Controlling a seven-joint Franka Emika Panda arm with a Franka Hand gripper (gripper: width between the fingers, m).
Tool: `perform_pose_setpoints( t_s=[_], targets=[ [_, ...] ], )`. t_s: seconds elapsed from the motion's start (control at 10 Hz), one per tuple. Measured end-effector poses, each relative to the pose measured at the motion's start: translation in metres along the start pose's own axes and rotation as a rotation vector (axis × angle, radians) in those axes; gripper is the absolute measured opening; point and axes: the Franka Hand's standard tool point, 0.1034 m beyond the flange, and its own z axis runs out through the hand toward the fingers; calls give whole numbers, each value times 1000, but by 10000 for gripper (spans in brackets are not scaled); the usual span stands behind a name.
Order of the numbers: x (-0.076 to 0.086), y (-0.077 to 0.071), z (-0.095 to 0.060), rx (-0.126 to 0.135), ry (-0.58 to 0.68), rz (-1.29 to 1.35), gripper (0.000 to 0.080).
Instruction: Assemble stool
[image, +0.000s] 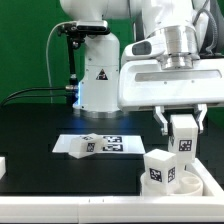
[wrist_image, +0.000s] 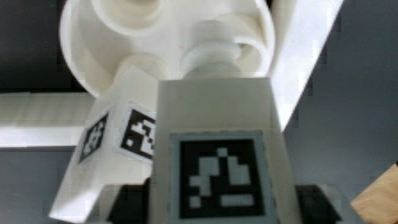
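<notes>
My gripper is shut on a white stool leg with a black-and-white tag, and holds it upright just over the round white seat at the exterior view's right front. Whether the leg touches the seat I cannot tell. A second tagged leg stands in the seat beside it. In the wrist view the held leg fills the middle between the dark fingers, my gripper is clamped on it, the second leg is alongside, and the seat lies beyond.
The marker board lies in the middle of the black table. A third tagged leg lies on its side towards the exterior view's left. A small white piece shows at the left edge. The arm's base stands at the back.
</notes>
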Motion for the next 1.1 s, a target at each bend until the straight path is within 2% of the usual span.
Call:
perform_pose_setpoints(
  t_s=[0.2, 0.6, 0.8, 1.1],
  targets=[
    [6, -2, 7, 1, 10, 1, 334],
    [8, -8, 17, 5, 10, -4, 334],
    [0, -15, 22, 9, -1, -16, 334],
    [-6, -17, 24, 6, 13, -26, 334]
  ],
)
